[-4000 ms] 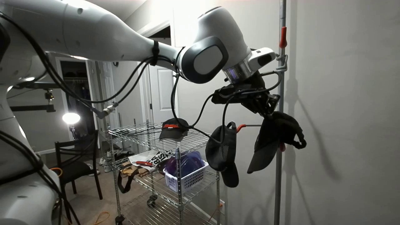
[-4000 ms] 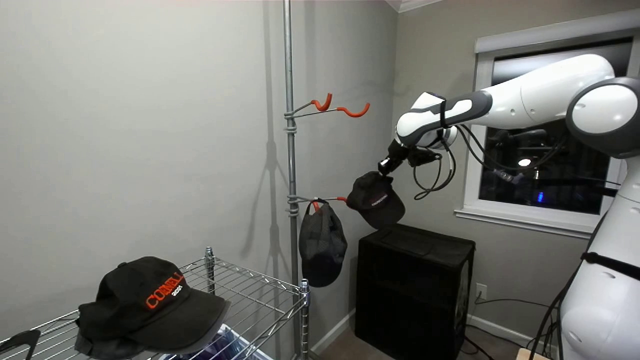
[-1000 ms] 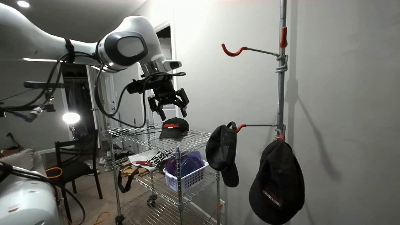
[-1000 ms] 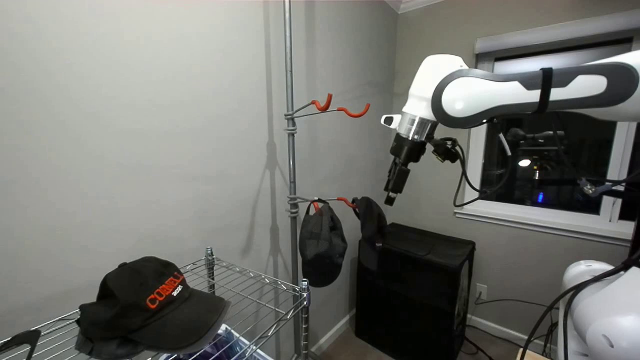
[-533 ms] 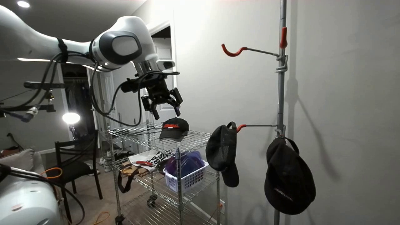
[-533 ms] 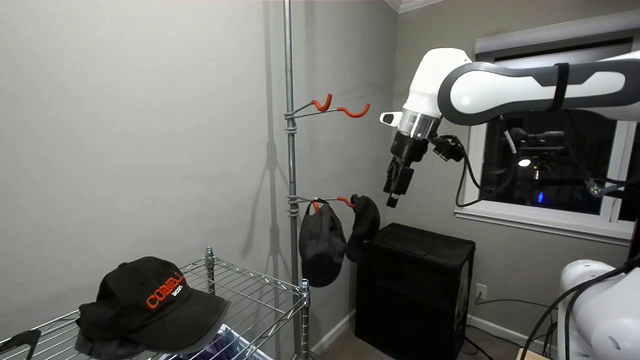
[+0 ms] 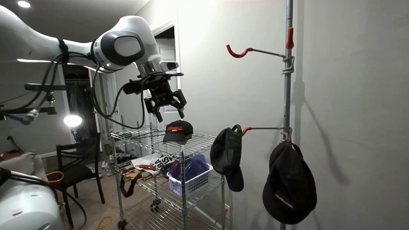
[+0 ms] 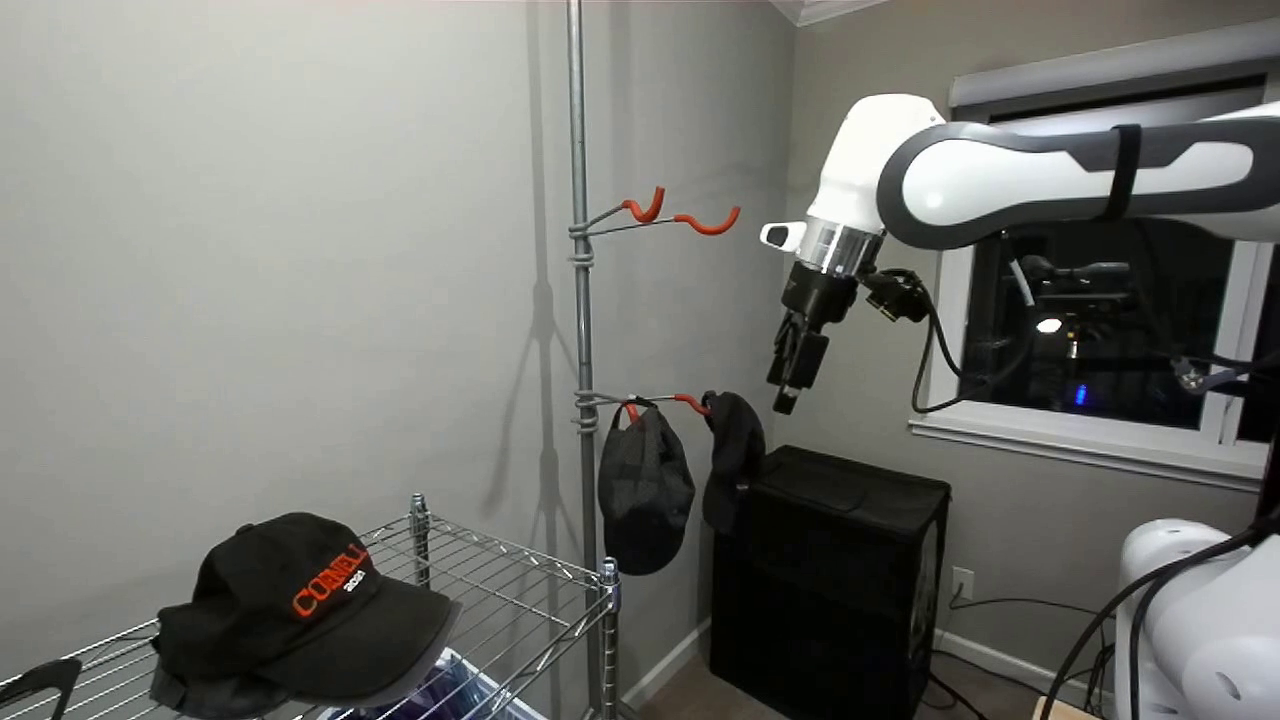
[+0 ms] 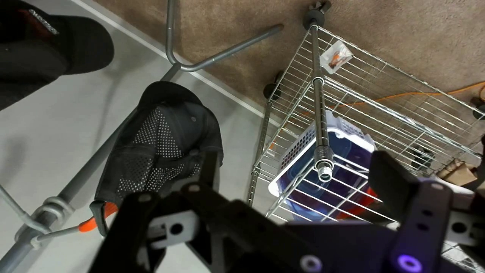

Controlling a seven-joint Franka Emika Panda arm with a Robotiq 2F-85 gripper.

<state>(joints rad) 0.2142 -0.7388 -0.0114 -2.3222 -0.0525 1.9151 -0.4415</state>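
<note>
I hold the gripper [image 7: 170, 117] in midair with its fingers [image 7: 181, 114] spread wide. Near it, the lettered black cap [image 7: 289, 188] hangs from a red lower hook [image 8: 690, 403] on the metal pole [image 7: 287, 99]. The mesh-panelled cap [image 7: 226, 151] hangs brim down from the neighbouring lower hook [image 9: 89, 224]. Farther off, the Cornell cap [image 8: 300, 610] sits atop the wire rack [image 7: 183, 201], a pale basket [image 7: 198, 185] lower down.

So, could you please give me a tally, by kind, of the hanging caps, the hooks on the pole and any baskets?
Hanging caps: 2
Hooks: 4
Baskets: 1
Total: 7
</note>
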